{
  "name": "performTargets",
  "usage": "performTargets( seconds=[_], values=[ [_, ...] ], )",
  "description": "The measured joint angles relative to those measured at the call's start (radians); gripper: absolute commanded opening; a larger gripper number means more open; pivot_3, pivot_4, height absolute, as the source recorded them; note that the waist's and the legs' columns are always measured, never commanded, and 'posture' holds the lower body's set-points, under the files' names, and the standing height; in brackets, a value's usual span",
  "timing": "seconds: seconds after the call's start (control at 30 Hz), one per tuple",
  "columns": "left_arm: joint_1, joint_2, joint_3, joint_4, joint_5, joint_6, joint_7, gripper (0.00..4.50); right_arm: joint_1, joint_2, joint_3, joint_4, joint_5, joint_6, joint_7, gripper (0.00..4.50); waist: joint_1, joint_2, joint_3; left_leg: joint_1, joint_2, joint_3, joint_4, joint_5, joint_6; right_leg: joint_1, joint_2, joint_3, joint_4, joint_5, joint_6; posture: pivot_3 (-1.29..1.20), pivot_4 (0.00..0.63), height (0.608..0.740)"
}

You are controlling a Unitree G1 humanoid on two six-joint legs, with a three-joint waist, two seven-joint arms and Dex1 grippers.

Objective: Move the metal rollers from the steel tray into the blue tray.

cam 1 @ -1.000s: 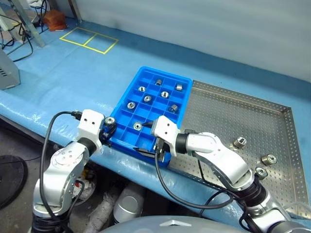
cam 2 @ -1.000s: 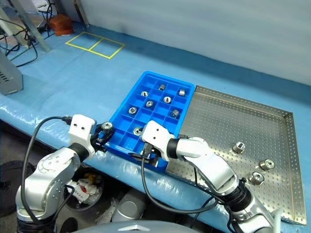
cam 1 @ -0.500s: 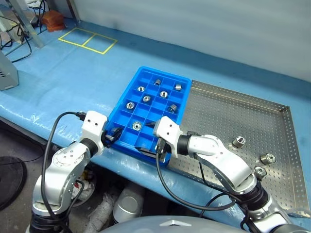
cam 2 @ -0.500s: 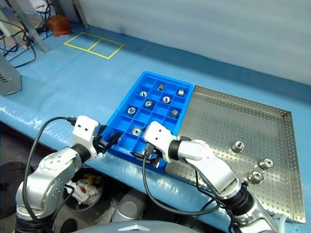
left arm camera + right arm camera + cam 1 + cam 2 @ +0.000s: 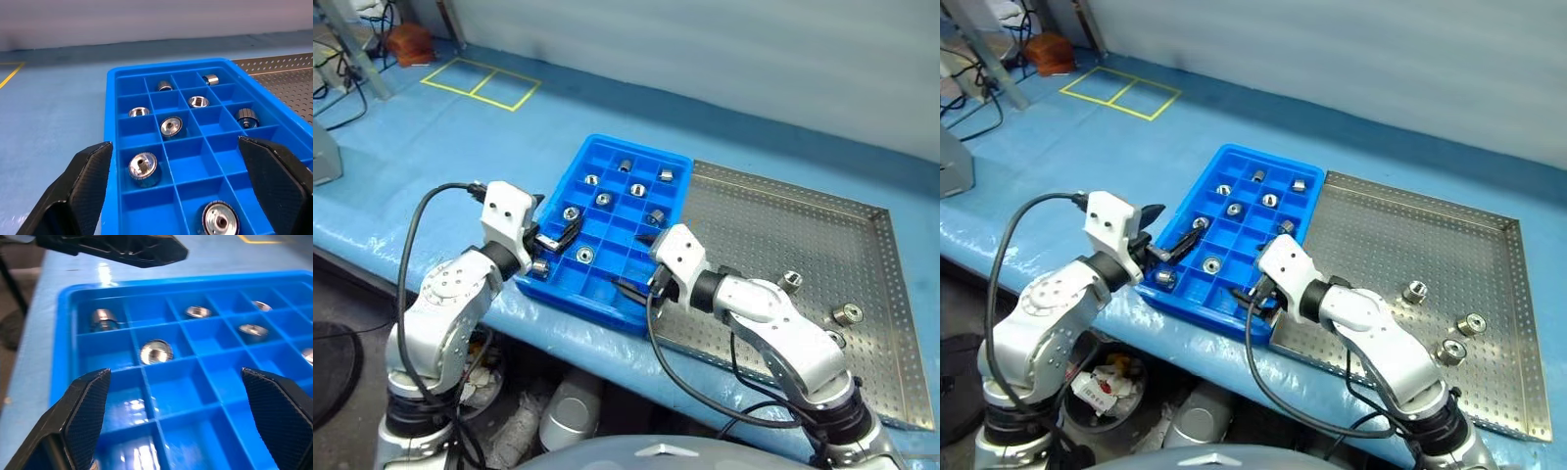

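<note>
Rollers: small shiny silver short cylinders, dark centre hole, some lying on their side. Nine sit in the blue tray (image 5: 625, 211), each in its own square compartment; the nearest one (image 5: 539, 266) is in the corner cell by the left gripper (image 5: 555, 238). Three more (image 5: 790, 280) (image 5: 846, 314) (image 5: 1449, 350) are on the steel tray (image 5: 783, 235), grouped toward its right end, well apart from the blue tray.

Blue tray: bright blue plastic, grid of square cells, most empty. It lies just beside the steel tray's left edge; can't tell if they touch. Steel tray: large, perforated floor, low raised rim.

Left gripper hovers over the blue tray's near-left corner, fingers (image 5: 85, 183) spread wide, nothing held. Right gripper (image 5: 637, 262) over the tray's near edge, fingers (image 5: 83, 411) also wide apart, empty.

Counter (image 5: 431, 157) is covered in a pale blue sheet, with a yellow taped rectangle (image 5: 481, 83) split in two at the far left. Plain pale wall (image 5: 724, 49) behind. Cables and a brown object (image 5: 409, 41) at the far-left corner.
</note>
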Motion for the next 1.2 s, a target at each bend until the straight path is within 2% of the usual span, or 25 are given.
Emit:
performTargets(
  seconds=[0.13,0.2,0.43,0.53,0.67,0.93,1.2],
  values=[
    [-0.035,-0.044,-0.063,0.089,0.025,-0.065,0.004,4.45,0.051,0.018,-0.058,-0.042,-0.023,0.035,-0.080,4.50,-0.072,0.000,0.000,0.000,0.000,-0.001,0.001,0.000,0.000,0.000,0.000,0.001,0.000,0.003,-0.002,0.11,0.150,0.740],
    [-0.066,-0.088,-0.109,0.144,0.031,-0.103,0.003,4.45,0.078,0.057,-0.100,-0.056,-0.059,0.081,-0.165,4.50,-0.117,0.000,0.000,-0.001,0.000,-0.002,0.003,0.000,0.001,0.001,0.001,0.001,0.001,0.005,0.000,0.08,0.150,0.740],
    [-0.075,-0.124,-0.227,0.181,0.032,-0.149,-0.037,4.45,0.087,0.173,-0.203,-0.050,-0.135,0.178,-0.338,4.50,-0.282,0.001,0.000,0.001,0.001,-0.002,0.005,0.000,0.002,0.002,0.001,0.004,0.002,0.006,-0.001,0.03,0.150,0.740],
    [-0.069,-0.130,-0.256,0.181,0.033,-0.163,-0.048,4.45,0.072,0.234,-0.236,0.000,-0.157,0.196,-0.399,4.50,-0.324,0.002,-0.001,0.004,0.001,-0.003,0.005,0.000,0.002,0.002,0.002,0.006,0.005,0.007,0.000,0.03,0.150,0.740],
    [-0.037,-0.135,-0.276,0.181,0.033,-0.171,-0.053,4.45,0.008,0.302,-0.258,0.115,-0.186,0.197,-0.460,4.50,-0.345,0.003,-0.001,0.006,0.001,-0.002,0.005,0.001,0.002,0.003,0.002,0.007,0.007,0.005,0.002,0.04,0.150,0.740],
    [0.049,-0.158,-0.312,0.179,0.064,-0.208,-0.032,4.45,-0.113,0.405,-0.317,0.377,-0.199,0.092,-0.541,4.50,-0.344,0.003,-0.001,0.006,0.001,0.001,0.004,0.001,0.003,0.003,0.001,0.011,0.005,0.010,0.004,0.07,0.150,0.740],
    [0.121,-0.198,-0.322,0.173,0.093,-0.276,0.018,4.45,-0.154,0.431,-0.350,0.581,-0.206,0.000,-0.570,4.50,-0.338,0.004,-0.001,0.005,0.001,0.002,0.004,0.001,0.004,0.002,0.001,0.011,0.005,0.010,0.004,0.11,0.150,0.740]
  ],
)
